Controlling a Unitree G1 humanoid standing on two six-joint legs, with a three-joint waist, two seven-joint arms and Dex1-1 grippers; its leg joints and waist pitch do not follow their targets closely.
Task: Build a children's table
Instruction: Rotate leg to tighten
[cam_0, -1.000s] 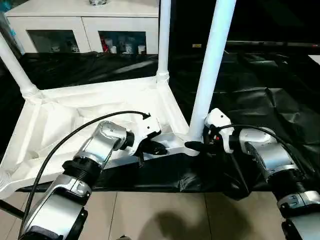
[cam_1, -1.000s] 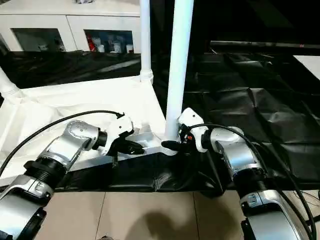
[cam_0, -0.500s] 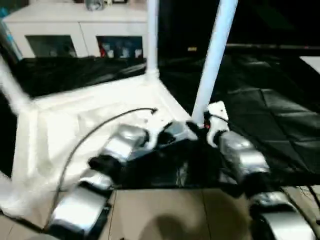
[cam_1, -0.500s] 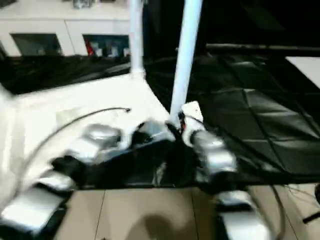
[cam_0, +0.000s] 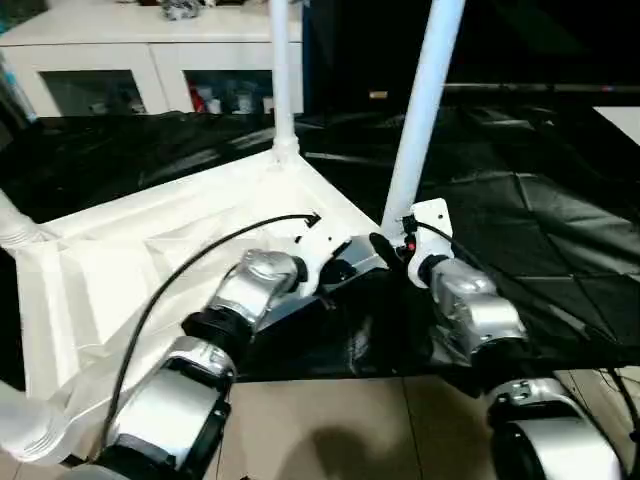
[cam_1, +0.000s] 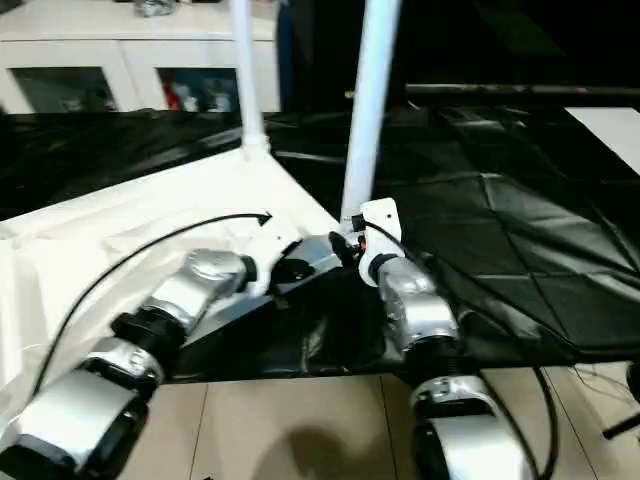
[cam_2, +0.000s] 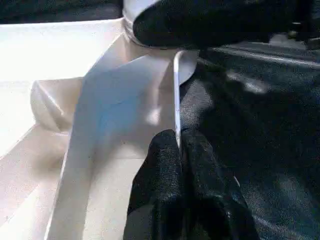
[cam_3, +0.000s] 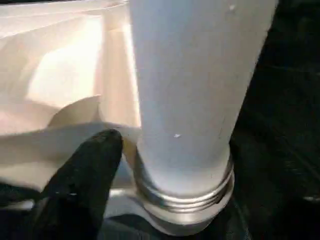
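The white tabletop (cam_0: 150, 240) lies upside down on the black sheet, ribbed underside up. Three white legs stand in its sockets: the near leg (cam_0: 420, 120), the back leg (cam_0: 280, 80) and a left leg (cam_0: 12, 225). Another leg end (cam_0: 20, 430) shows at the bottom left corner. My left gripper (cam_0: 338, 270) is shut on the thin front rim (cam_2: 176, 90) close to the near corner. My right gripper (cam_0: 385, 245) is open at the base of the near leg (cam_3: 195, 90). One of its black fingers (cam_3: 85, 175) stands just beside the leg's collar; the other is hidden.
A white cabinet (cam_0: 150, 60) with glass doors stands behind the work. The crumpled black sheet (cam_0: 540, 200) stretches away to the right. Tiled floor (cam_0: 330, 430) lies below the front edge, where the tabletop's near left end overhangs.
The tabletop has turned and shifted on the sheet, along with its legs. My right forearm now reaches the near leg's base from the front instead of from the right. My left gripper keeps its hold on the rim.
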